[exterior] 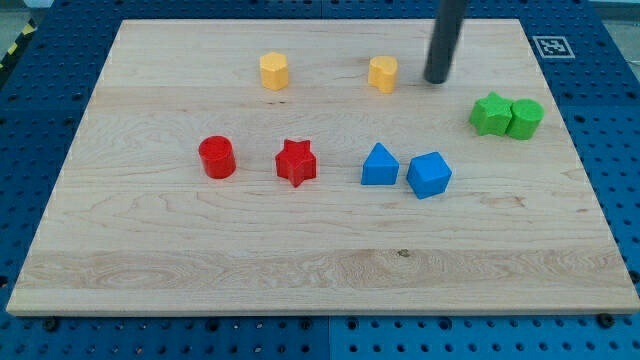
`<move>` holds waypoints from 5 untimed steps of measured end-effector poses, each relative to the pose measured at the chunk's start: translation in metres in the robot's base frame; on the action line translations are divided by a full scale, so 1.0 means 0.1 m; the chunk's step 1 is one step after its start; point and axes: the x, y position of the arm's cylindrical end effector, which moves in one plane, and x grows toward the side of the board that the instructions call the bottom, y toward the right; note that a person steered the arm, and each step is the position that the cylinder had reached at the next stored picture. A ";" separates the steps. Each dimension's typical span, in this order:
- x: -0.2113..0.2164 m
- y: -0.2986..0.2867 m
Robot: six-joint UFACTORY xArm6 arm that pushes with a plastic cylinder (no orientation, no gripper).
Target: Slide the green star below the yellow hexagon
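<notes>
The green star (489,113) lies at the view's right side of the board, touching a green block (525,118) on its right. Two yellow blocks lie near the view's top: the yellow hexagon (274,71) at the left and a yellow heart-like block (383,73) to its right. My tip (436,79) stands just right of that second yellow block and up-left of the green star, touching neither.
A red cylinder (216,157) and a red star (296,162) lie mid-board. A blue triangle (379,165) and a blue block (429,175) lie right of them. The wooden board (320,270) rests on a blue perforated table.
</notes>
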 end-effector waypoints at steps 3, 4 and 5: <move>0.36 0.48; 0.59 0.49; 0.67 0.49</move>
